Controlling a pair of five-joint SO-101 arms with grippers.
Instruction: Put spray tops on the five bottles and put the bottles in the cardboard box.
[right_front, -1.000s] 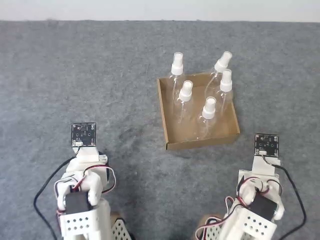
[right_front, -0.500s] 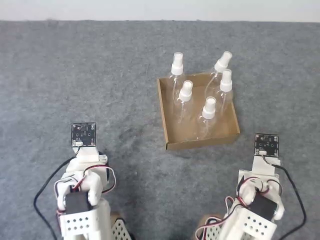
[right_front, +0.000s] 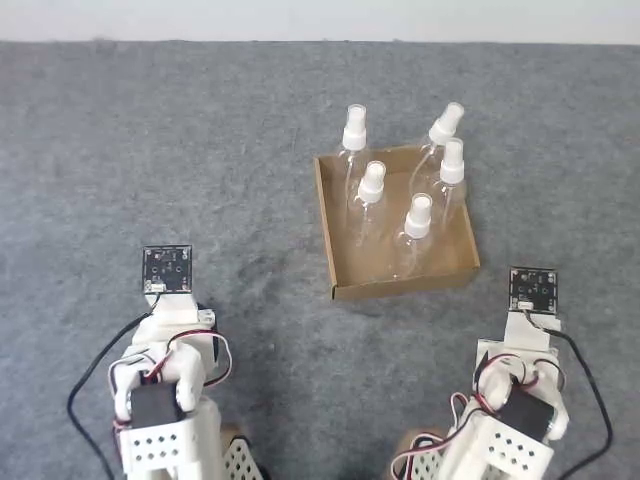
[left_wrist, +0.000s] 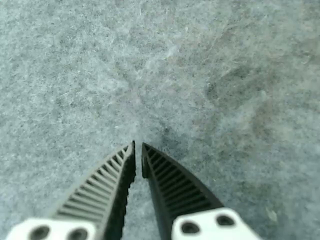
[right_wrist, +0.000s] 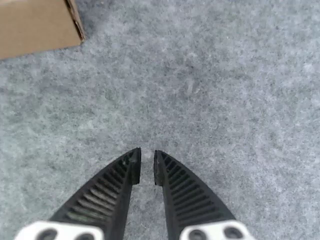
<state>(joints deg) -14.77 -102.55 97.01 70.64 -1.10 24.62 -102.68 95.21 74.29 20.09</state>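
The cardboard box lies on the grey carpet at centre right in the high view. Several clear bottles stand upright inside it, each with a white spray top, for instance one near the front and one at the back left. My left gripper is shut with nothing in it, over bare carpet well to the left of the box. Shut and holding nothing as well, my right gripper hovers just in front of the box's near right corner.
The left arm and the right arm are folded back near the table's front edge. Grey carpet covers the whole table around the box.
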